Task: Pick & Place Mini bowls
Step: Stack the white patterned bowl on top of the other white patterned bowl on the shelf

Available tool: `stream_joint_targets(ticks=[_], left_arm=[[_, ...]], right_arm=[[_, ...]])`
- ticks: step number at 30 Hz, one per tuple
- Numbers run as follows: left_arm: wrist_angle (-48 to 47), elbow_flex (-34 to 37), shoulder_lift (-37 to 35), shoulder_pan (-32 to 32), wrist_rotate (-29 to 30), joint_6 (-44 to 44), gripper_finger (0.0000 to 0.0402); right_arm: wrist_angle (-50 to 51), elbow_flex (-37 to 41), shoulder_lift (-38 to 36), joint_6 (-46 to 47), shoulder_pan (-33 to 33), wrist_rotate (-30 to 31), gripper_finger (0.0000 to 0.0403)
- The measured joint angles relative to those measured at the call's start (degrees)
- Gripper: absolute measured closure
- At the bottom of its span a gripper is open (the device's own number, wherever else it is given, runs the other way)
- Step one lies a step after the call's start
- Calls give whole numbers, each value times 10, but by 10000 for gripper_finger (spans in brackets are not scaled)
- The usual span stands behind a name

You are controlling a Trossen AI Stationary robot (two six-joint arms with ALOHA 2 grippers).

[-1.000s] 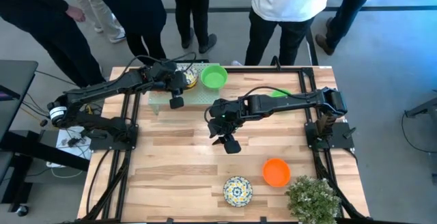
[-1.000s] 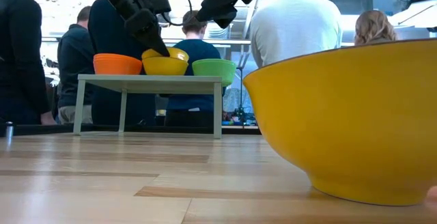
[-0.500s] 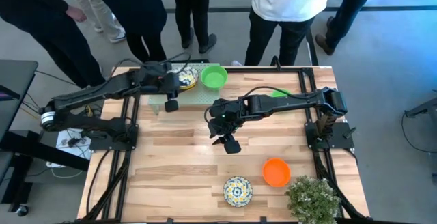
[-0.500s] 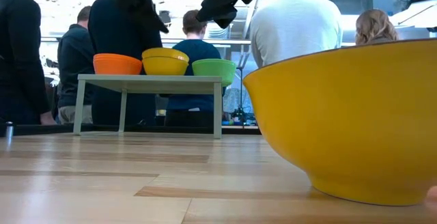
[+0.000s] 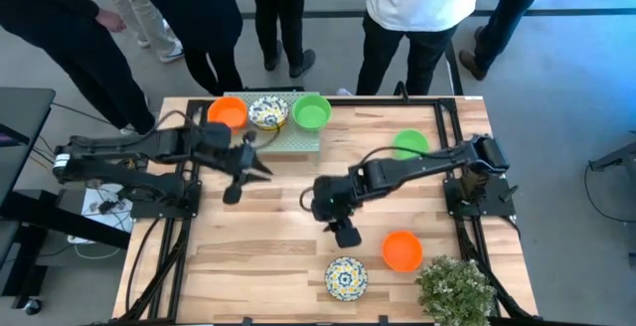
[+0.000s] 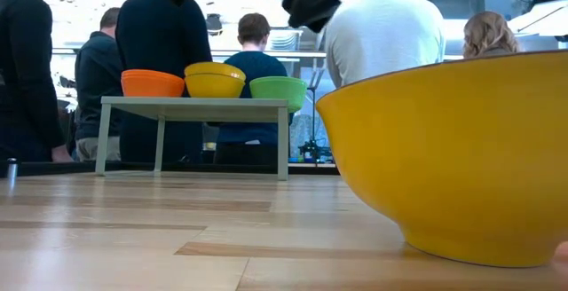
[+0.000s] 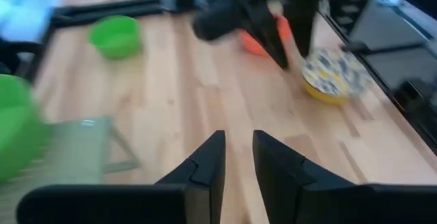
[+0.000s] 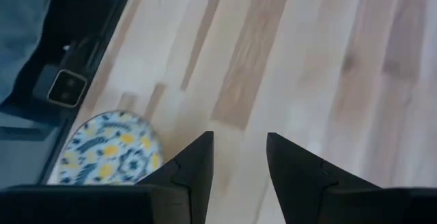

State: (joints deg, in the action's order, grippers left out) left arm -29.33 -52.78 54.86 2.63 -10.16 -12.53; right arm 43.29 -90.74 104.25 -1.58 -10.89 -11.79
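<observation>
Three mini bowls stand in a row on a low pale shelf at the table's far edge: orange, floral and green. A green bowl sits on the table right of centre. An orange bowl and a floral bowl rest near the near edge. My left gripper hovers in front of the shelf, open by a narrow gap and empty. My right gripper hangs open and empty above the table, just on the far side of the near floral bowl.
A bushy plant stands at the near right corner. Several people stand beyond the far edge. In the low view a yellow bowl wall fills the right foreground. Bare wood lies between the shelf and the near bowls.
My left gripper has let go of the floral bowl on the shelf, drawn back toward the near edge and turned toward the table's right. The bowl stays between the orange and green ones. My right gripper has moved toward the near edge, closer to the near floral bowl.
</observation>
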Motion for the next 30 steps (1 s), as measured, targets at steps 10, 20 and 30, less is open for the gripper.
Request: stream_joint_targets(ticks=[10, 20, 30], left_arm=[[106, 116, 0, -84, 7, 45, 325], [127, 151, -1, -90, 10, 60, 325], [143, 151, -1, -90, 9, 60, 325]], right_arm=[[52, 0, 35, 146, -73, -10, 272], [65, 0, 125, 217, -97, -47, 272], [72, 0, 126, 236, -88, -43, 272]])
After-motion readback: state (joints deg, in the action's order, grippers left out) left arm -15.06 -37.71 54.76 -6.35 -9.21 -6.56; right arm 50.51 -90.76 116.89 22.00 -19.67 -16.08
